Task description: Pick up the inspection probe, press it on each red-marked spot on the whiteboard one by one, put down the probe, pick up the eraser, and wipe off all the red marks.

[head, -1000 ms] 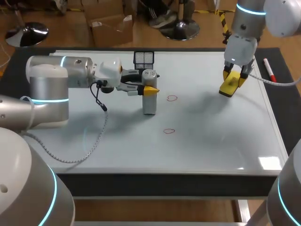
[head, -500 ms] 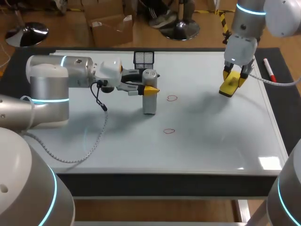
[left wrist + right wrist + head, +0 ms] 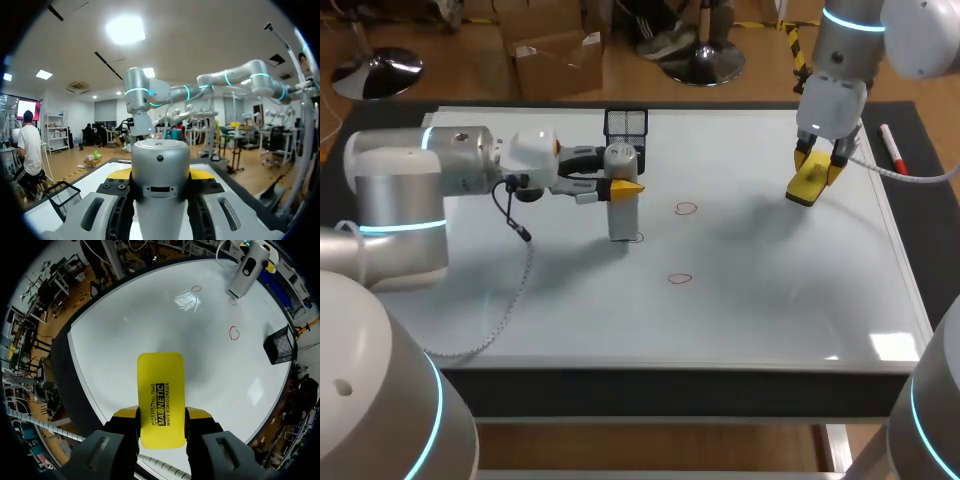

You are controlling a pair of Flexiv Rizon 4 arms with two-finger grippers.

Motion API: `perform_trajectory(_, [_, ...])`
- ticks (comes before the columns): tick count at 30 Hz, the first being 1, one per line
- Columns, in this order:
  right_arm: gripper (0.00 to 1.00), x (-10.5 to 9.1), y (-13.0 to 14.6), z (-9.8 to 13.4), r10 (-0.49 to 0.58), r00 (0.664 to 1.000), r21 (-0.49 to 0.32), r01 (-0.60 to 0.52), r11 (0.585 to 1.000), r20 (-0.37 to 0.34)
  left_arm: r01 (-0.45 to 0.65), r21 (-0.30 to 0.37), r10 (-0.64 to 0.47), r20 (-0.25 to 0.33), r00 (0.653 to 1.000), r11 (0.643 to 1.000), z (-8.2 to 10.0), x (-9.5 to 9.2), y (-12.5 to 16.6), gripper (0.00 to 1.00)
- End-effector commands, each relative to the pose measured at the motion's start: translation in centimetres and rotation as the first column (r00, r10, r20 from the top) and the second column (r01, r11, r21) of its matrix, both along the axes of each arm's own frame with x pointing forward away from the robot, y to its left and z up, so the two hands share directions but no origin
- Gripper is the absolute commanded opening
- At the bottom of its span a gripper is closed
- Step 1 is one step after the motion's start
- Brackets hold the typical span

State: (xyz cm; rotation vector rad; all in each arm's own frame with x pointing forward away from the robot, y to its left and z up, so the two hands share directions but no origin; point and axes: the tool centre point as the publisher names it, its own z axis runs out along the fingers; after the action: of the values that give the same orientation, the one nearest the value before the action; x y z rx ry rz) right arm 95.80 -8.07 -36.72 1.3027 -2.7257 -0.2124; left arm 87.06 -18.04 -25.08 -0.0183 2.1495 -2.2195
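Probe: a silver cylinder (image 3: pixel 623 218) (image 3: pixel 160 160) (image 3: pixel 247 270), upright, with its lower end at or just above the whiteboard, left of the board's middle. Whether it touches the surface cannot be told.
Left gripper: (image 3: pixel 620 182) (image 3: pixel 160 173) comes in level from the left and is clamped on the probe's upper part, one yellow-tipped finger on each side.
Whiteboard: (image 3: pixel 770 300) (image 3: pixel 150 315) lies flat and covers most of the table.
Mark one: a small red loop (image 3: pixel 638 238) (image 3: pixel 232 302) just beside the probe's foot, on the side toward the right arm and partly hidden by the foot.
Mark two: a red loop (image 3: pixel 686 208) (image 3: pixel 234 332) a little further toward the right arm, apart from the probe.
Mark three: a red loop (image 3: pixel 679 279) (image 3: pixel 196 289) nearer the board's front edge, apart from the other two.
Eraser: a flat yellow block (image 3: pixel 808 185) (image 3: pixel 160 390) in the right gripper, pointing down toward the board's right part, well apart from all three marks. It seems to sit just above the board, though contact cannot be told.
Right gripper: (image 3: pixel 817 172) (image 3: pixel 162 415) points down from above with both fingers closed on the eraser's sides.
Basket: a small black mesh one (image 3: pixel 625 123) (image 3: pixel 62 197) (image 3: pixel 279 345) at the board's far edge, just behind the probe.
Marker: white with a red cap (image 3: pixel 892 148), lying on the dark mat (image 3: pixel 920 200) past the board's right edge.
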Motion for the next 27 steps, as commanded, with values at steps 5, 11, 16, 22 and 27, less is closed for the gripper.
perform_trajectory(5, [0.00,0.0,-0.1,0.1,0.002,1.000,-0.004,-0.002,1.000,0.000,-0.132,-0.004,0.132,0.013,0.991,0.991,1.6,-3.4,4.3,0.00])
perform_trajectory(11, [0.00,0.0,-0.1,0.1,0.002,1.000,-0.004,-0.002,1.000,0.000,-0.191,-0.004,0.191,0.016,0.981,0.982,1.6,-4.7,7.4,0.00])
perform_trajectory(16, [0.00,0.0,-0.1,0.1,0.002,1.000,-0.004,-0.002,1.000,0.000,-0.235,-0.003,0.235,0.022,0.972,0.972,1.8,-5.8,9.8,0.00])
perform_trajectory(22, [0.00,0.0,-0.1,0.1,0.002,1.000,-0.004,-0.002,1.000,0.000,-0.268,0.006,0.268,0.030,0.963,0.963,2.3,-7.4,12.3,0.00])
perform_trajectory(27, [0.00,0.0,-0.1,0.1,0.002,1.000,-0.004,-0.002,1.000,0.000,-0.310,0.017,0.309,0.039,0.950,0.951,2.2,-8.3,14.7,0.00])
